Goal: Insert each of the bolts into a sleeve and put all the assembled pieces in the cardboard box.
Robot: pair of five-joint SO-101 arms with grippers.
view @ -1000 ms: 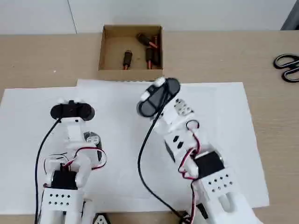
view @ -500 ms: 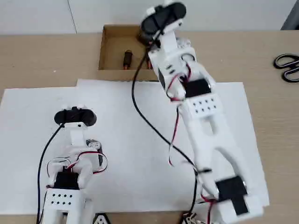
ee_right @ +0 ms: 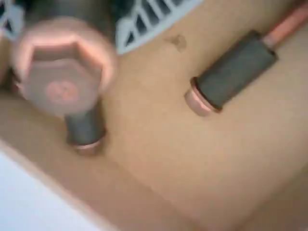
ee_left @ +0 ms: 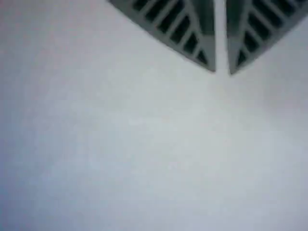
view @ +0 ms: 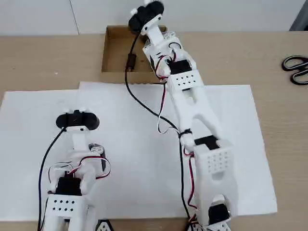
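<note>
The right wrist view shows the right pincer (ee_right: 72, 29) clamped on a held piece (ee_right: 62, 72), its copper head blurred, above the cardboard box (ee_right: 159, 159) floor, where at least two more pieces lie. From high, the arm hides this grip. The left pincer (ee_left: 222, 67) is closed and empty over white paper (ee_left: 120, 154).

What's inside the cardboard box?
At least two bolts in their sleeves lie on the cardboard box floor. The right arm covers the box's other side, so anything else there may be hidden.
</note>
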